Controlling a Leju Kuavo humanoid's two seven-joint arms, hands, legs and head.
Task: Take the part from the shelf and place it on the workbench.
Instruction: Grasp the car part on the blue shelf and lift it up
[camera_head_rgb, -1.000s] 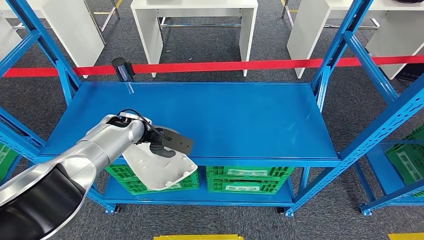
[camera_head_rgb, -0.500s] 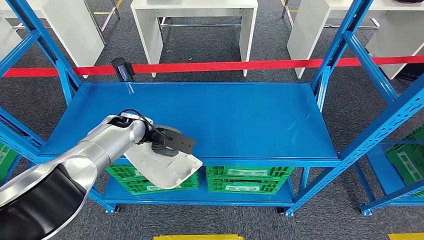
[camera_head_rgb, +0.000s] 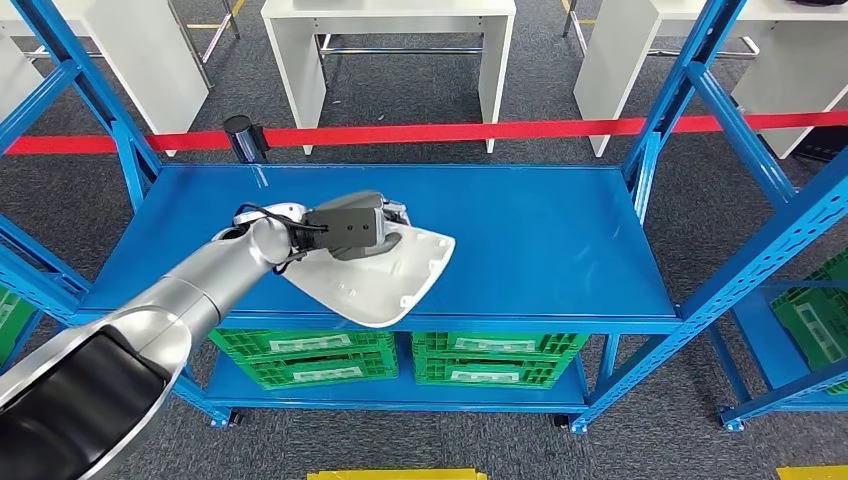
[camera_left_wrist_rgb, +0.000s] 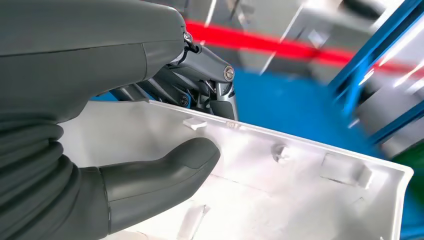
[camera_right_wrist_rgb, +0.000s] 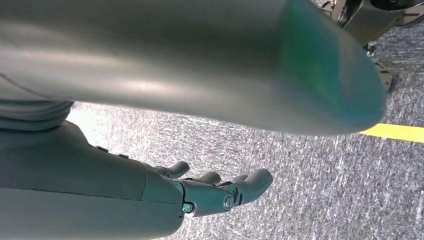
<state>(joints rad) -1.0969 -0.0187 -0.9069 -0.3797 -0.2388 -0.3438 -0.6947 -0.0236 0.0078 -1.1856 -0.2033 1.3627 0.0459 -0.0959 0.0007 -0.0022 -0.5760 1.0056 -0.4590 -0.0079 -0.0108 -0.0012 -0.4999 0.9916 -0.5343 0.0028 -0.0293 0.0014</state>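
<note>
The part is a white moulded plastic cover (camera_head_rgb: 385, 275), tilted above the front half of the blue shelf (camera_head_rgb: 520, 240). My left hand (camera_head_rgb: 352, 228) grips its far edge, the silver arm reaching in from the lower left. In the left wrist view the grey thumb (camera_left_wrist_rgb: 165, 170) presses the ribbed inner face of the cover (camera_left_wrist_rgb: 300, 190) while darker fingers (camera_left_wrist_rgb: 210, 70) hook over its rim. My right hand (camera_right_wrist_rgb: 220, 192) hangs above grey carpet with fingers loosely apart and nothing in it.
Blue uprights (camera_head_rgb: 680, 100) frame the shelf on both sides. Green crates (camera_head_rgb: 495, 355) sit on the lower level. A red barrier tape (camera_head_rgb: 500, 130) runs behind the rack, with white tables (camera_head_rgb: 390, 40) beyond. A yellow floor line (camera_right_wrist_rgb: 395, 131) crosses the carpet.
My left hand has lifted the cover from over the shelf's front edge and swung it up and to the right, turning it over the shelf top.
</note>
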